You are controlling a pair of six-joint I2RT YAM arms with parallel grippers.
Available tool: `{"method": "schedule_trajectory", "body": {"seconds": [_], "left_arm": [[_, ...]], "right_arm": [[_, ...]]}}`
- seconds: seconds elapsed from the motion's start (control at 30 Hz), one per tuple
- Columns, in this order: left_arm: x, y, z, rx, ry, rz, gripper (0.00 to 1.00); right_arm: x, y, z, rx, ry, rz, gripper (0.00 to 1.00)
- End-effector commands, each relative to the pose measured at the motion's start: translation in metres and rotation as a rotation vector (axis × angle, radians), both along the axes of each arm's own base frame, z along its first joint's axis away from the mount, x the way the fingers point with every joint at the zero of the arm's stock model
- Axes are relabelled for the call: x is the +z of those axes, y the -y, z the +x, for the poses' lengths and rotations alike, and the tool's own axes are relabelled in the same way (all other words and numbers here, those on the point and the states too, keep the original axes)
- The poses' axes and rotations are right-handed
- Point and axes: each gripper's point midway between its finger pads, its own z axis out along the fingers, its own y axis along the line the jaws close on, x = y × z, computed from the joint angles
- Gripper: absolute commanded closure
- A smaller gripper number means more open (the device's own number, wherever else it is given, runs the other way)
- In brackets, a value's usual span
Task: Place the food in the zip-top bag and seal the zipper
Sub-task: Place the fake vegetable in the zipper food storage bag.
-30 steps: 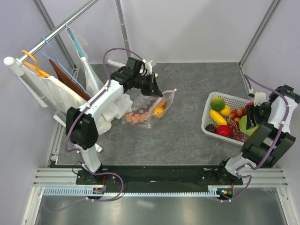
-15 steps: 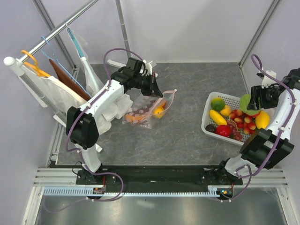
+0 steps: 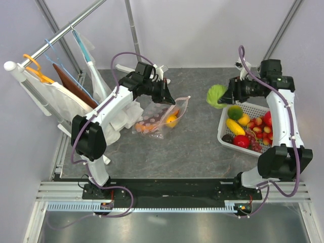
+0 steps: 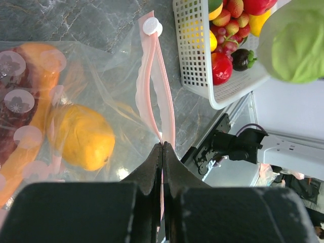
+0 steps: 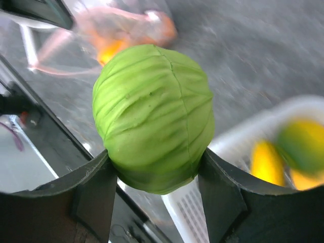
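The zip-top bag [image 3: 158, 119] lies on the grey table with an orange-yellow fruit [image 4: 81, 135] and a long orange piece [image 4: 31, 126] inside. Its pink zipper [image 4: 153, 81] gapes, the white slider tab [image 4: 152, 26] at the far end. My left gripper [image 3: 170, 99] [image 4: 162, 145] is shut on the zipper edge and holds it up. In the air between bag and basket, my right gripper [image 3: 226, 96] [image 5: 156, 158] is shut on the round green cabbage [image 3: 216, 95] [image 5: 153, 114]. More food, such as red apples, a lemon and corn, lies in the white basket [image 3: 221, 129].
The white slatted basket [image 4: 195, 61] stands at the right of the table. A rail with hangers and white cloth [image 3: 53, 96] stands at the far left beside the left arm. Metal frame posts rise at the back corners.
My right arm has lifted the cabbage out of the basket and swung it left over the basket's near-left corner, towards the bag. The left arm and bag have stayed put.
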Motion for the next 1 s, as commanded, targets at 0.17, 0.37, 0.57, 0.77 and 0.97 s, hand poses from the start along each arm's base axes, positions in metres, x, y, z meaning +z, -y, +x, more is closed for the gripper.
{"method": "schedule_trajectory", "body": {"seconds": [0.17, 0.37, 0.57, 0.77, 0.97], "left_arm": [[0.023, -0.008, 0.010, -0.010, -0.012, -0.114, 0.98], [0.023, -0.011, 0.013, -0.001, -0.024, -0.129, 0.98], [0.032, -0.018, 0.016, 0.021, -0.048, -0.173, 0.98], [0.033, -0.026, 0.019, 0.043, -0.115, -0.250, 0.98], [0.038, -0.033, 0.023, 0.058, -0.114, -0.276, 0.98]], "right_arm": [[0.062, -0.107, 0.019, 0.020, 0.232, 0.349, 0.47], [0.060, -0.159, 0.030, -0.018, 0.116, 0.501, 0.45], [0.036, -0.188, 0.031, -0.066, 0.039, 0.538, 0.47], [0.003, -0.194, 0.031, -0.155, -0.029, 0.549, 0.53], [-0.040, -0.195, 0.013, -0.180, -0.099, 0.469, 0.54]]}}
